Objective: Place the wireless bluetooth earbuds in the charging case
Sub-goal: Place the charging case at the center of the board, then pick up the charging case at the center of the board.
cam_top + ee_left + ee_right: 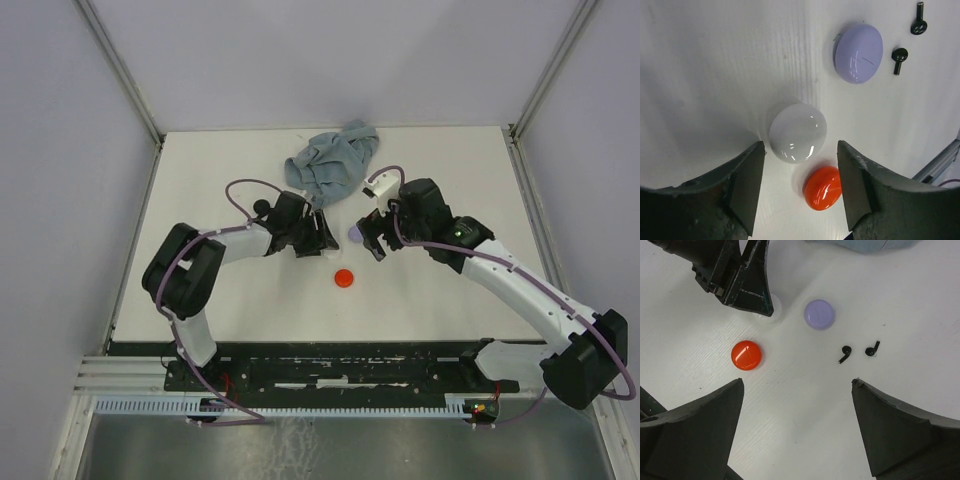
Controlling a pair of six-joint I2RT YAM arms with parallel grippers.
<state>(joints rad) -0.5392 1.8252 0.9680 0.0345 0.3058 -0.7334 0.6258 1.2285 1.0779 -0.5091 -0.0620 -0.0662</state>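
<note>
Earbuds [845, 354], two tiny black ones, lie bare on the white desk [805, 405]. They are just right of the round lilac case [819, 314] and a bit nearer. A white case [798, 132] and a red case [746, 355] sit further left. A black one lies at the back left. All four cases look shut, and I cannot tell which one the buds belong in. The left fingers [747, 185] stand apart at the white case and grip nothing. The right fingers [700, 425] are spread wide above the buds and hold nothing too. The buds look very light, hard and shiny, so I think they could slip or flick away. I would pinch one softly across its round head, not its thin stem.
</note>
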